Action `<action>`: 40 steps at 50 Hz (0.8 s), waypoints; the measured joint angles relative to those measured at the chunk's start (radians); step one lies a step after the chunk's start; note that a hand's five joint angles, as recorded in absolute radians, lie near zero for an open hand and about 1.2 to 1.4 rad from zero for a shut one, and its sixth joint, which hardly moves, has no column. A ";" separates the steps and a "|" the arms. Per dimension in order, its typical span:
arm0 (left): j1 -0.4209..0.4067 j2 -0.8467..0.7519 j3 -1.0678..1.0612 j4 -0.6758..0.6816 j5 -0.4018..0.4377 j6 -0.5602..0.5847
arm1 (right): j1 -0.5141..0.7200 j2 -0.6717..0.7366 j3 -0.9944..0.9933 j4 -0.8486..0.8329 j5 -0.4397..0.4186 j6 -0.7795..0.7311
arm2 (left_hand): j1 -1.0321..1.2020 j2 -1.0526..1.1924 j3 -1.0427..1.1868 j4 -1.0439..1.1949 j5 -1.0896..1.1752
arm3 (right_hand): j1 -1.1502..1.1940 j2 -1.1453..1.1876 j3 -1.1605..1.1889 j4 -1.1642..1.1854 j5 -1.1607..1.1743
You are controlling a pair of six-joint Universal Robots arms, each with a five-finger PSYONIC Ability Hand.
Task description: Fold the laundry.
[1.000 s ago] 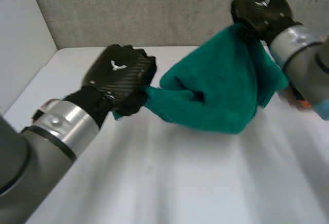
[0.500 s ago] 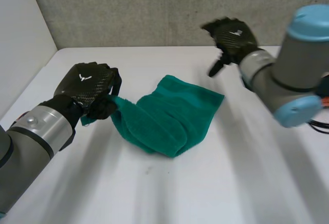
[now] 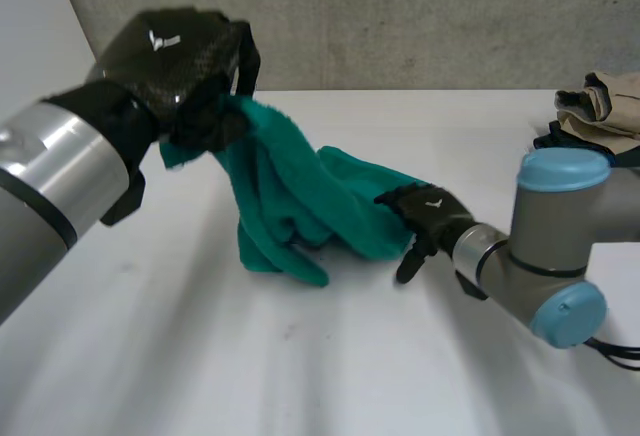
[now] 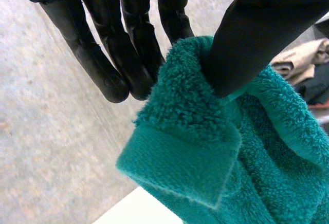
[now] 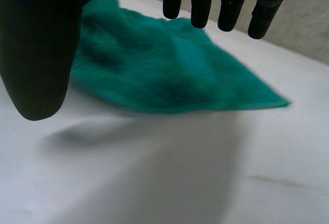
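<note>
Judging by the lie of the cloth: at the opening-out step, with no fold made yet.

Pinching a hemmed corner of the fluffy teal terry towel (image 3: 300,191) with the left hand (image 3: 185,56), thumb pressed against the fingers, raised well above the white table (image 3: 300,366). Hanging down from that corner, then lying bunched and creased on the middle of the table.

Right hand (image 3: 425,218) low, at the edge of the towel opposite the lifted corner. Fingers straight and a little spread, thumb apart, nothing grasped. Fingertips above the flat part of the cloth in the right wrist view; touching it or not, cannot say.

At the far right of the table, well apart from the towel, a heap of beige and dark cloth (image 3: 600,106), probably more laundry.

Next, as a judgement: to close the right hand on a free corner near its fingertips, then to draw both hands apart and lay the towel flat. Calls for a true corner, not a middle crease, and for a firm pinch, because thick pile slips easily.
</note>
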 measured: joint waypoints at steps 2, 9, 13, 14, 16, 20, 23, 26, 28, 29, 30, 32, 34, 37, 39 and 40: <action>-0.008 -0.006 0.028 -0.009 -0.010 0.001 | 0.016 0.007 -0.001 0.003 0.004 0.035 | 0.000 0.000 0.000 0.000 0.000 | 0.000 0.000 0.000 0.000 0.000; -0.029 -0.040 0.147 -0.058 -0.053 0.005 | 0.077 0.017 -0.003 -0.020 0.056 0.192 | 0.000 0.000 0.000 0.000 0.000 | 0.000 0.000 0.000 0.000 0.000; -0.032 -0.041 0.189 -0.083 -0.064 0.002 | 0.102 0.055 -0.038 -0.074 0.133 0.229 | 0.000 0.000 0.000 0.001 0.000 | 0.061 0.077 0.078 0.076 0.078; -0.032 -0.040 0.193 -0.085 -0.065 0.001 | 0.103 0.061 -0.044 -0.082 0.145 0.230 | 0.000 0.000 0.000 0.001 0.000 | 0.114 0.132 0.133 0.130 0.133; -0.030 -0.030 0.201 -0.093 -0.068 -0.003 | 0.104 0.088 -0.077 -0.123 0.202 0.222 | 0.000 0.000 0.000 0.002 0.000 | 0.415 0.430 0.426 0.400 0.403; -0.019 0.005 0.195 -0.101 -0.068 -0.013 | 0.086 0.119 -0.132 -0.182 0.294 0.182 | 0.000 0.000 0.001 0.002 0.000 | 0.911 0.953 0.940 0.941 0.931; 0.011 0.050 0.166 -0.103 -0.062 -0.017 | 0.054 0.101 -0.149 -0.211 0.335 0.122 | 0.000 0.000 0.001 0.003 0.000 | 0.911 0.968 0.973 0.982 0.940; 0.055 0.086 0.132 -0.102 -0.050 -0.018 | 0.019 0.052 -0.144 -0.222 0.340 0.060 | 0.000 0.000 0.001 0.003 0.000 | 0.911 0.968 0.973 0.983 0.940; 0.127 0.117 0.086 -0.102 -0.022 -0.020 | -0.028 -0.039 -0.124 -0.221 0.317 -0.022 | 0.000 0.000 0.001 0.003 0.000 | 0.911 0.968 0.973 0.984 0.940; 0.140 0.120 0.079 -0.101 -0.017 -0.020 | -0.034 -0.053 -0.120 -0.220 0.312 -0.034 | 0.000 0.000 0.001 0.003 0.000 | 0.911 0.968 0.973 0.984 0.940; 0.189 0.129 0.051 -0.102 0.010 -0.021 | -0.060 -0.118 -0.108 -0.212 0.281 -0.084 | 0.000 0.000 0.001 0.003 0.000 | 0.911 0.968 0.973 0.984 0.940; 0.255 0.134 0.012 -0.102 0.050 -0.022 | -0.086 -0.198 -0.095 -0.192 0.235 -0.139 | 0.000 0.000 0.001 0.003 0.000 | 0.911 0.968 0.973 0.985 0.940; 0.330 0.132 -0.034 -0.103 0.103 -0.023 | -0.109 -0.287 -0.087 -0.158 0.177 -0.197 | 0.000 0.000 0.001 0.003 0.000 | 0.911 0.968 0.973 0.986 0.940; 0.418 0.106 -0.101 -0.099 0.173 -0.021 | -0.134 -0.395 -0.098 -0.073 0.116 -0.259 | 0.000 0.000 0.001 0.003 0.000 | 0.911 0.968 0.973 0.986 0.940; 0.455 0.061 -0.134 -0.091 0.208 -0.016 | -0.152 -0.438 -0.119 0.004 0.089 -0.290 | 0.000 0.000 0.001 0.003 0.000 | 0.911 0.968 0.973 0.986 0.940; 0.467 0.030 -0.144 -0.084 0.220 -0.012 | -0.163 -0.449 -0.136 0.056 0.077 -0.307 | 0.000 0.000 0.001 0.003 0.000 | 0.911 0.968 0.973 0.986 0.940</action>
